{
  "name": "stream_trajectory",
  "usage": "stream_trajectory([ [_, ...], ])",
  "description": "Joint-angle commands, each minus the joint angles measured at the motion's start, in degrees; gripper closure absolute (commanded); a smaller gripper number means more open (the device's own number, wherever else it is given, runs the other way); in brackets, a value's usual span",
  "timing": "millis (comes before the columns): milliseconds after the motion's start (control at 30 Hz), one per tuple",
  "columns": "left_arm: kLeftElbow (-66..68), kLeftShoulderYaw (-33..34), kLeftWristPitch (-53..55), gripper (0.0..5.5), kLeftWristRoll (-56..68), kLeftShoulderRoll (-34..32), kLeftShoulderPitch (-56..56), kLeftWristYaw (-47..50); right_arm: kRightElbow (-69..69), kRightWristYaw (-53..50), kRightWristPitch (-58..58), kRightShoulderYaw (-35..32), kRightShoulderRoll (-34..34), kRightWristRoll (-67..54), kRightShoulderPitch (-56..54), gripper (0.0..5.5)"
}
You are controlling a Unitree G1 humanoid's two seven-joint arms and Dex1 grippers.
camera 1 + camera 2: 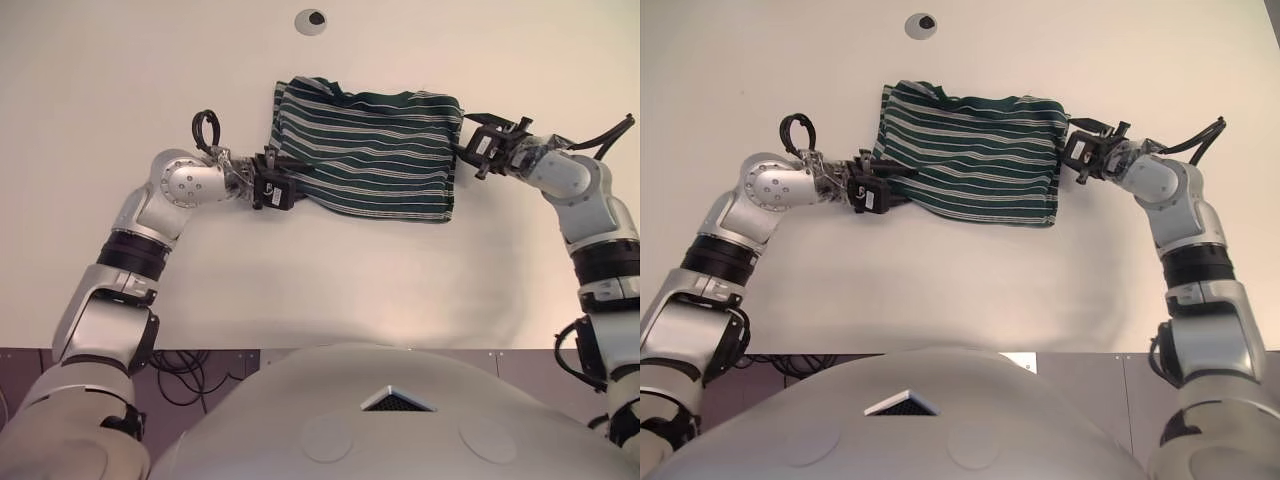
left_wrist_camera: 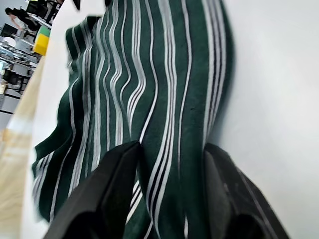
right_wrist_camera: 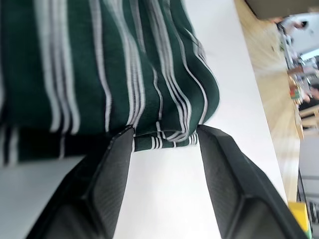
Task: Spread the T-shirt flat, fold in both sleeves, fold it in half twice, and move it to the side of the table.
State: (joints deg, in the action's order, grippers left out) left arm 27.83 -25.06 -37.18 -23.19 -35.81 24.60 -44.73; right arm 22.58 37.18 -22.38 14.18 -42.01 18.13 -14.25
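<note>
The green T-shirt (image 1: 365, 150) with white stripes lies folded into a rough rectangle at the far middle of the white table (image 1: 320, 290). My left gripper (image 1: 292, 172) is at the shirt's left edge, open, its fingers (image 2: 117, 184) astride the striped cloth (image 2: 164, 89). My right gripper (image 1: 462, 142) is at the shirt's right edge, also open. In the right wrist view the fingertips (image 3: 119, 149) flank the folded hem (image 3: 164, 139), with cloth just at their ends. The shirt's far left corner is bunched and slightly raised.
A round grey port (image 1: 311, 21) is set into the table behind the shirt. Bare white tabletop stretches on all sides of the shirt, wider to the left and right than toward me. The table's front edge (image 1: 200, 348) runs across near my body, with cables below it.
</note>
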Motion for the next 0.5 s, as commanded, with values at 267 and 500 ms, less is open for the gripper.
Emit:
stream_trajectory([
  [267, 12.9, -15.7, -16.5, 3.47, -35.9, -4.6, 12.5, 37.8, -49.3, 20.8, 10.8, 6.1, -9.3, -25.4, 25.9, 3.2],
  [500, 20.1, -17.0, -13.8, 3.47, -45.2, -7.1, 18.9, 65.3, -48.4, 20.2, 16.0, -5.5, -10.2, -38.4, 27.3, 3.2],
])
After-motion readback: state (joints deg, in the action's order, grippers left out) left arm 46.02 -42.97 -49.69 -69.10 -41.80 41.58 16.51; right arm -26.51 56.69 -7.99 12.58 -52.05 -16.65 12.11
